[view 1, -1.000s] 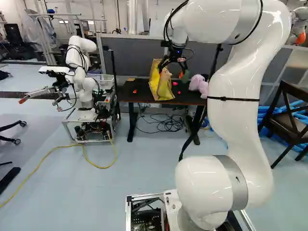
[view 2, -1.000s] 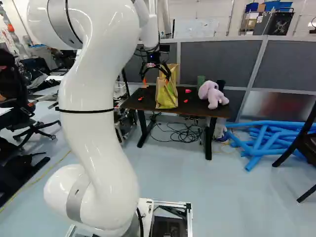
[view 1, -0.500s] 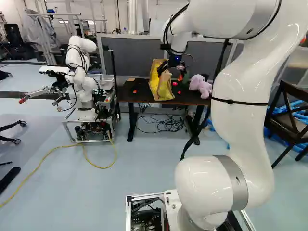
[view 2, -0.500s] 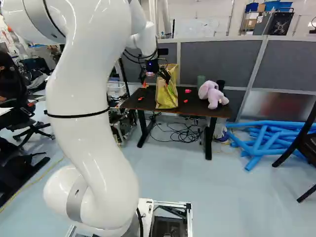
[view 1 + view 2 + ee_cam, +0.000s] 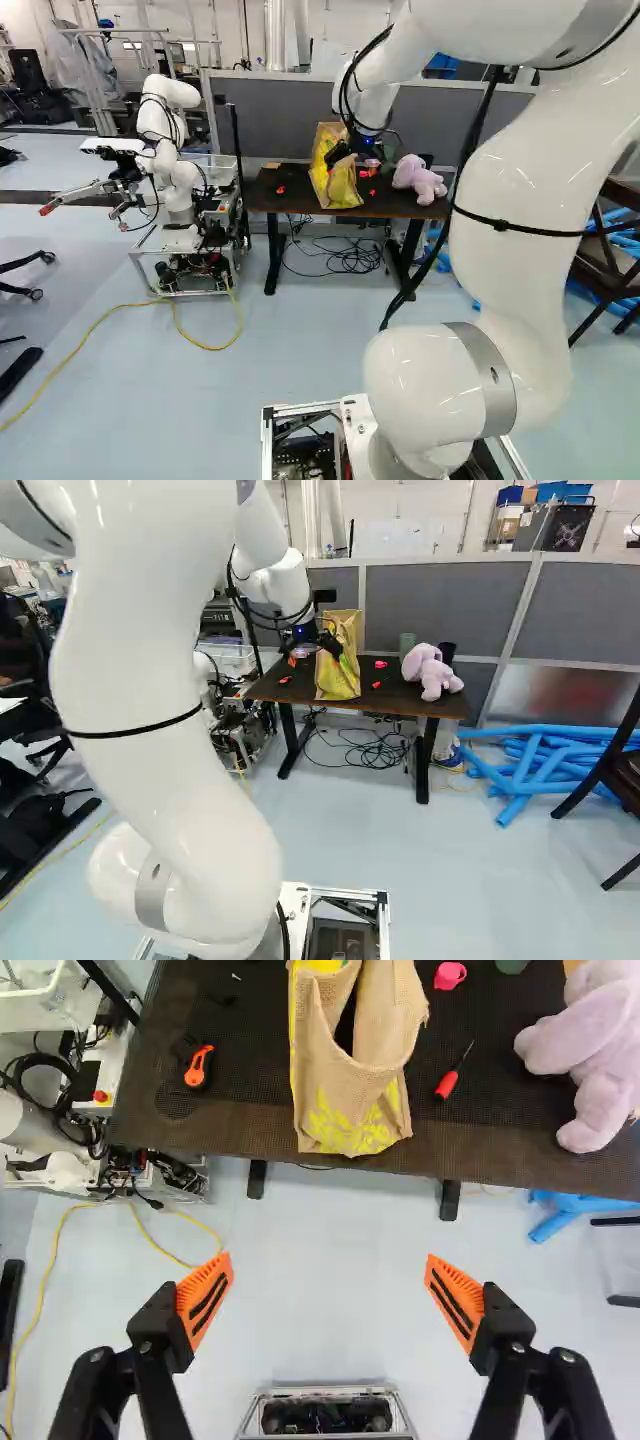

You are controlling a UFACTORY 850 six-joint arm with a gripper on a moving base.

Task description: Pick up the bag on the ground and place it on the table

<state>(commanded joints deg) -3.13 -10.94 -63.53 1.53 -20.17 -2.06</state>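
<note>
Yellow and tan, the bag [image 5: 352, 1085] stands upright on the dark bench [image 5: 230, 1130], between an orange-and-black tool [image 5: 198, 1066] and a red-handled one [image 5: 447, 1084]. We hold our jaws spread wide, the bag ahead of them.

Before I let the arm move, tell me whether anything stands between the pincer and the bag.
Nothing visible stands between the open pincer and the bag, which is already on the table; the red screwdriver and orange cutter lie beside it.
</note>
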